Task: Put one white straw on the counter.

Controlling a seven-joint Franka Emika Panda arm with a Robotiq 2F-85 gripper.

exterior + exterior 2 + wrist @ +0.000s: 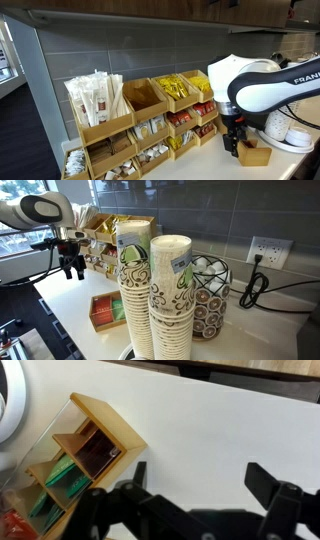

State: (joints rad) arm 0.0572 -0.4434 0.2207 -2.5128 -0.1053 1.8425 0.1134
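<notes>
Wrist view: the gripper (200,495) hangs over the bare off-white counter (220,420), its jaws spread wide with nothing between them. A small wooden tray (90,445) holding green and red packets lies beside one finger.

In an exterior view, the white straws (95,98) stand bundled upright in the top end bin of the wooden rack (108,131), well apart from the gripper (232,148). The gripper points down at the counter (200,165), just beside the small wooden tray (255,154). Yellow packets (176,88) fill a nearby bin.

In an exterior view, the gripper (73,272) hovers above the counter (75,298), near the wooden rack (100,240) and the small wooden tray (105,310). Stacked paper cups (135,280) stand in the foreground.
</notes>
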